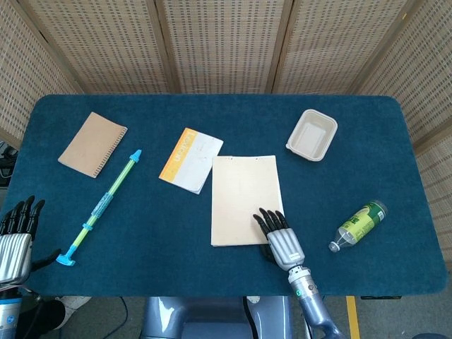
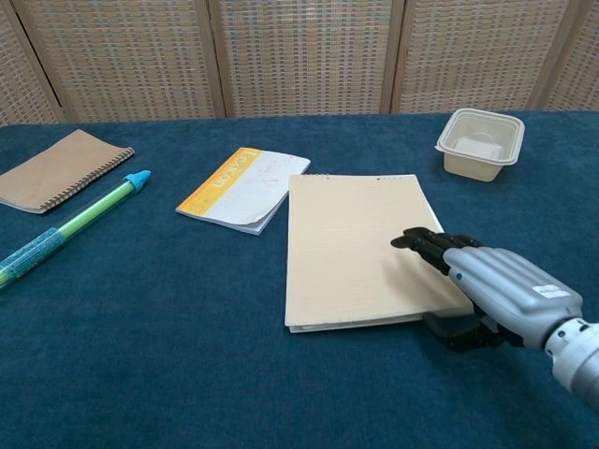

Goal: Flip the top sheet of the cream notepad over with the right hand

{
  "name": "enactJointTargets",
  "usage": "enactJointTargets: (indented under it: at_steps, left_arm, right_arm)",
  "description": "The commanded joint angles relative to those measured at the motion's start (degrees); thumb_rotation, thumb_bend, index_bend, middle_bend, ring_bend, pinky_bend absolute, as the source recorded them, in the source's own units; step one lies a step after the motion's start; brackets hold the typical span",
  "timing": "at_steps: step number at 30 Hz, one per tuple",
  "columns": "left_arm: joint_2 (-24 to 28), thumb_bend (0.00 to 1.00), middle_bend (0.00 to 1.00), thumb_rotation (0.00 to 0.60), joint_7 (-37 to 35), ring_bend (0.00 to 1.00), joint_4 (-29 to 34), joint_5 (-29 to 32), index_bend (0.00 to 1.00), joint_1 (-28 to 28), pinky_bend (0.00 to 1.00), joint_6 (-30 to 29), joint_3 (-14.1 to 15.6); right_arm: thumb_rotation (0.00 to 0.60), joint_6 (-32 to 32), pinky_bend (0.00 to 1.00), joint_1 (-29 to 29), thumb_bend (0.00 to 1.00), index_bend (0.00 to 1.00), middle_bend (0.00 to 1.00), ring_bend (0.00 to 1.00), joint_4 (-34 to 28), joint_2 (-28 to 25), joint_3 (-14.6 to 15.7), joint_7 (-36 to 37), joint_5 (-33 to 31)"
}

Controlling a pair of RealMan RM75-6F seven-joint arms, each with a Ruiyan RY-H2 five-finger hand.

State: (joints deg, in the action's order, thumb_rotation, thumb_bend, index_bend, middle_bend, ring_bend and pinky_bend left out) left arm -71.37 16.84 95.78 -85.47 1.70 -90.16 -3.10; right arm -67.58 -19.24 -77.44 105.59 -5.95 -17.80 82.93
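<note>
The cream notepad (image 1: pixel 244 200) (image 2: pixel 360 250) lies flat mid-table, its binding edge away from me and its far left corner touching the orange booklet. My right hand (image 1: pixel 279 238) (image 2: pixel 487 285) rests palm down on the pad's near right corner, fingers (image 2: pixel 426 245) stretched onto the top sheet, thumb off the pad's near edge. It holds nothing and the sheet lies flat. My left hand (image 1: pixel 15 236) hovers off the table's near left corner, fingers apart and empty.
An orange-and-white booklet (image 1: pixel 191 159) lies left of the pad. A brown spiral notebook (image 1: pixel 92 143) and a green-blue toy tube sit further left. A cream tray (image 1: pixel 311 134) stands at the back right, and a green bottle (image 1: pixel 361 224) lies right of my hand.
</note>
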Motion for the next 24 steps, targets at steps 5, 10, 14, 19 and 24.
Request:
enactJointTargets:
  at_steps: [5,10,14,19,24]
  left_arm:
    - [0.0,0.00,0.00,0.600,0.0,0.00,0.1,0.1,0.00,0.0,0.09,0.0,-0.1]
    - [0.0,0.00,0.00,0.600,0.2,0.00,0.2,-0.1,0.00,0.0,0.09,-0.1,0.1]
    - [0.0,0.00,0.00,0.600,0.2,0.00,0.2,0.0,0.00,-0.1,0.09,-0.1,0.1]
    - [0.0,0.00,0.00,0.600,0.1,0.00,0.2,0.2,0.00,0.0,0.09,0.0,0.0]
    - [0.0,0.00,0.00,0.600,-0.1,0.00,0.2,0.4,0.00,0.0,0.09,0.2,0.0]
  right_arm:
    - [0.600,-0.6,0.00,-0.5,0.67,0.11,0.00,0.00,-0.9,-0.4,-0.6,-0.1,-0.6]
    - [0.600,-0.2,0.00,-1.0,0.67,0.12,0.00,0.00,-1.0,-0.5,-0.9,0.0,-1.5]
    - [0.600,0.3,0.00,-1.4,0.66,0.12,0.00,0.00,-0.8,-0.5,-1.2,-0.3,-2.3]
    - [0.600,1.3,0.00,-2.3,0.66,0.13,0.00,0.00,-0.4,-0.3,-2.0,-0.4,-3.4]
    - [0.600,2.7,0.00,-4.1,0.66,0.13,0.00,0.00,0.1,0.2,-3.9,-1.1,-4.7]
